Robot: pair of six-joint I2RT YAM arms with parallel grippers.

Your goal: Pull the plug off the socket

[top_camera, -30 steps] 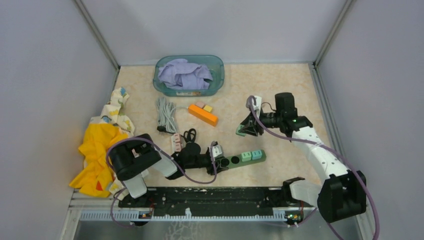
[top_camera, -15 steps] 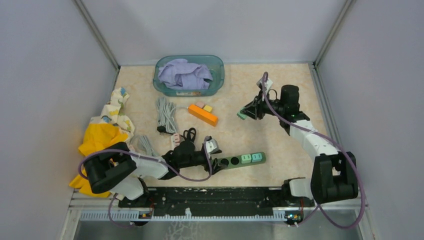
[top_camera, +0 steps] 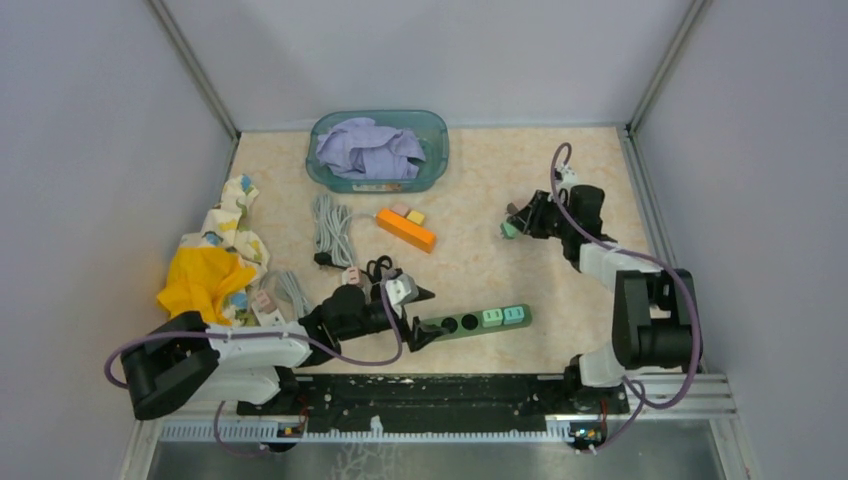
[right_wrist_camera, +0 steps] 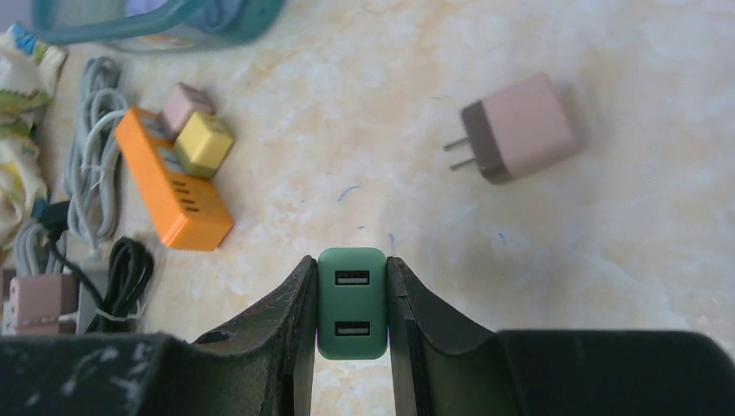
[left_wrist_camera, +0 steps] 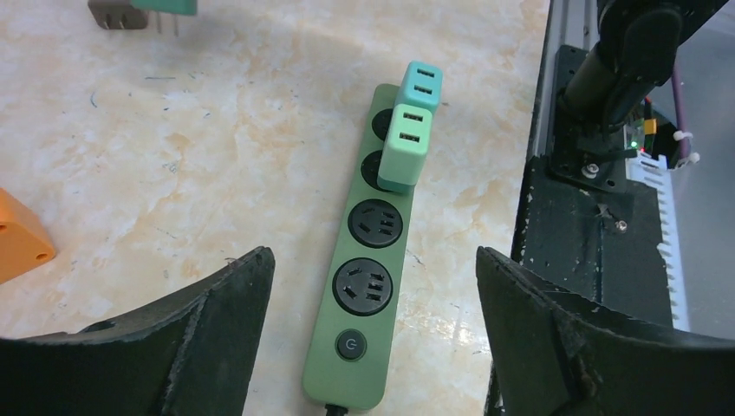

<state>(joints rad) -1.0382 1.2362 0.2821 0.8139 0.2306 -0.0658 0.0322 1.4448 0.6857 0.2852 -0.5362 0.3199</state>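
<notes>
Spread left fingers point(left_wrist_camera: 199, 338) are hovering over the strip point(left_wrist_camera: 368, 286), two plugs point(left_wrist_camera: 403, 147) seated at its right-edge end; right fingers point(right_wrist_camera: 277, 321) are pinching another plug point(right_wrist_camera: 351, 303).

Power strips, two clear: green strip point(left_wrist_camera: 342, 377), orange strip point(right_wrist_camera: 178, 204). Plugs: mint plug point(left_wrist_camera: 403, 147), teal plug point(left_wrist_camera: 422, 85), yellow plug point(right_wrist_camera: 204, 145), dark green plug point(right_wrist_camera: 351, 303), one each; pink plugs point(right_wrist_camera: 518, 128), at least three.

White-and-black arms point(top_camera: 250, 345), purple cables point(top_camera: 352, 361), scuffed black tools point(right_wrist_camera: 352, 299)
</notes>
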